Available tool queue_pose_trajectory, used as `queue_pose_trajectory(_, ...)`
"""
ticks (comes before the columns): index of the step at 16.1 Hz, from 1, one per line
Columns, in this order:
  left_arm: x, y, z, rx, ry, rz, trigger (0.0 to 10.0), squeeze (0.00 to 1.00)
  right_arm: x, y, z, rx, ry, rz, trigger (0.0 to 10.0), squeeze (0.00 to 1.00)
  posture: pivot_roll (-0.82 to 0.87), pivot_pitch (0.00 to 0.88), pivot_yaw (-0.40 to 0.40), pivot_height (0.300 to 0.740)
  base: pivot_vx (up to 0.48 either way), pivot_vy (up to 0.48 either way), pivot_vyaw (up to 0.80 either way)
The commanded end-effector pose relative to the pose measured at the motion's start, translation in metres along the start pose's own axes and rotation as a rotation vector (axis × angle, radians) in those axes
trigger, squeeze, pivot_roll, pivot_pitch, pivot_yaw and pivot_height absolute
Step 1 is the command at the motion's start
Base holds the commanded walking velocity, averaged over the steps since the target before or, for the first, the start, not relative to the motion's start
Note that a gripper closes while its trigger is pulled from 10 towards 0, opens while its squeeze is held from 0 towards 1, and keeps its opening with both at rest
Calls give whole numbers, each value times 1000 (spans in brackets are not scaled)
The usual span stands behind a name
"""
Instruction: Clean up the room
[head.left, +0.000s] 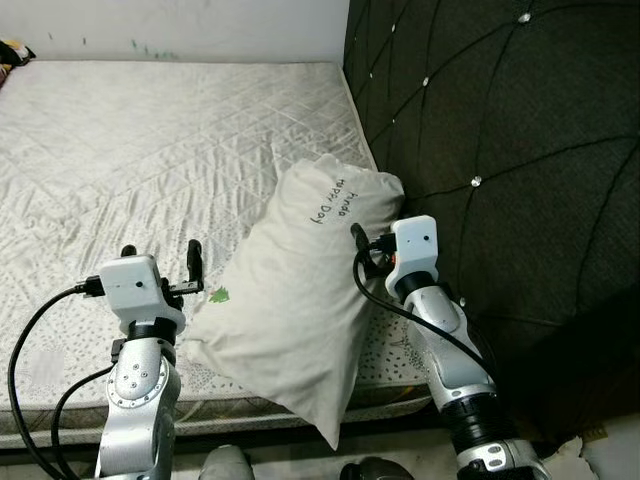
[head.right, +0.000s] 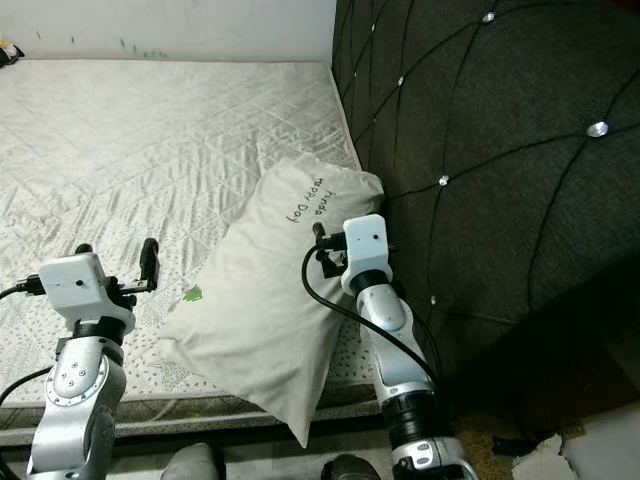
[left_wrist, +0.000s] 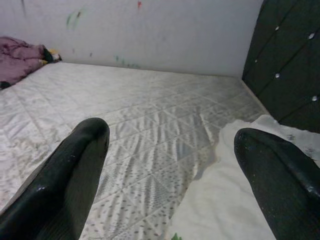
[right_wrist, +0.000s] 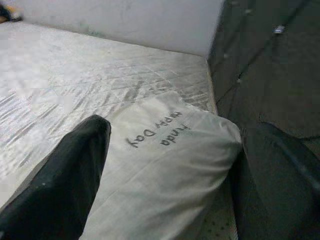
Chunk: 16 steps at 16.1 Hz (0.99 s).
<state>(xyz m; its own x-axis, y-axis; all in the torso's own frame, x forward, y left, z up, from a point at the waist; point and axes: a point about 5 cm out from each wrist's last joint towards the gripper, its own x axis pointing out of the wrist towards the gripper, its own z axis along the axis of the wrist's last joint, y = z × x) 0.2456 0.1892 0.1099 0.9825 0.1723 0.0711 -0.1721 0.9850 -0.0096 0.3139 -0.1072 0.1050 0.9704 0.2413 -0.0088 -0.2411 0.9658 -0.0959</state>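
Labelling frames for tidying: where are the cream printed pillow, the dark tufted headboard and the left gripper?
Cream printed pillow (head.left: 300, 300), left eye view, middle.
Dark tufted headboard (head.left: 500, 120), left eye view, upper panel.
Left gripper (head.left: 160, 257), left eye view, between fingertips.

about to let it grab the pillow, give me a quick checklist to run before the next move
1. Left gripper open: ok, fingers spread wide in the left wrist view.
2. Right gripper open: ok, fingers straddle the pillow's end.
3. Pillow between both arms: ok, left gripper at its left edge, right gripper at its right side.
4. Pillow fully on the mattress: not ok, its near corner hangs over the front edge.
5. Room between right arm and headboard: cannot tell, they look close.
6. Either gripper touching the pillow: cannot tell.
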Motion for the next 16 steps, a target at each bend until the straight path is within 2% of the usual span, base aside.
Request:
queue_pose_trajectory(1,-1,0,-2,17,10,9,10000,0,4,2,4,-1,-8,32,10000,0,117,85,-48,715,0,0,0)
queue_pose_trajectory(11,2,2,-3,30,12,42,10000,0,7,3,4,1,-6,54,10000,0,115,84,-49,595,0,0,0)
queue_pose_trajectory(16,2,5,-3,24,15,83,10000,0,8,5,3,-1,6,71,10000,0,117,82,-54,595,0,0,0)
